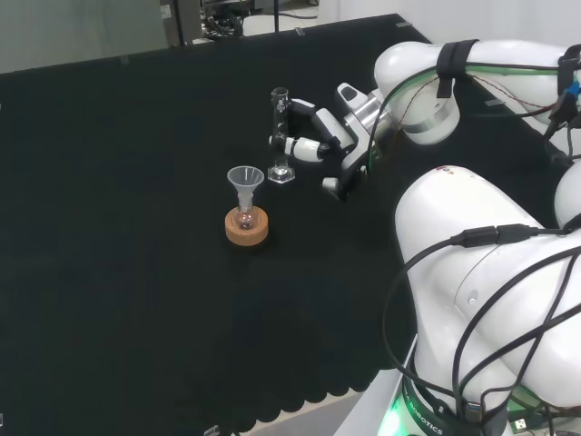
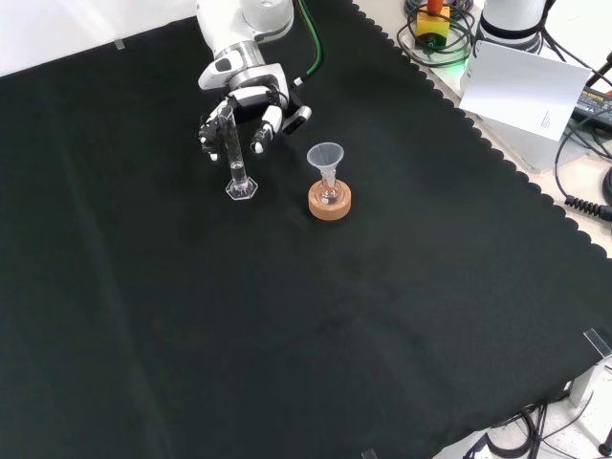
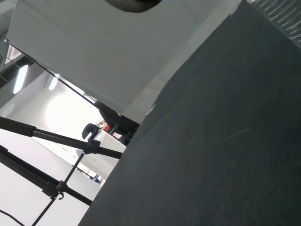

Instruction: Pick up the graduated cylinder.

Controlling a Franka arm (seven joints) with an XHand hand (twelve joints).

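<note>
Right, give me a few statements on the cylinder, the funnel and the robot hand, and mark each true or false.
1. The graduated cylinder stands upright on the black cloth. True.
2. The robot hand is far from the cylinder. False: its fingers reach right up around the tube.
3. The funnel sits in a flask on the cork ring. True.
4. The cylinder lies tipped on its side. False: its base rests flat on the cloth.

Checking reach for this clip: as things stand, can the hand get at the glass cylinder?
Probably yes. The hand is already at the upright cylinder, fingers on either side of its tube. The funnel on its cork ring stands apart, out of the way.
</note>
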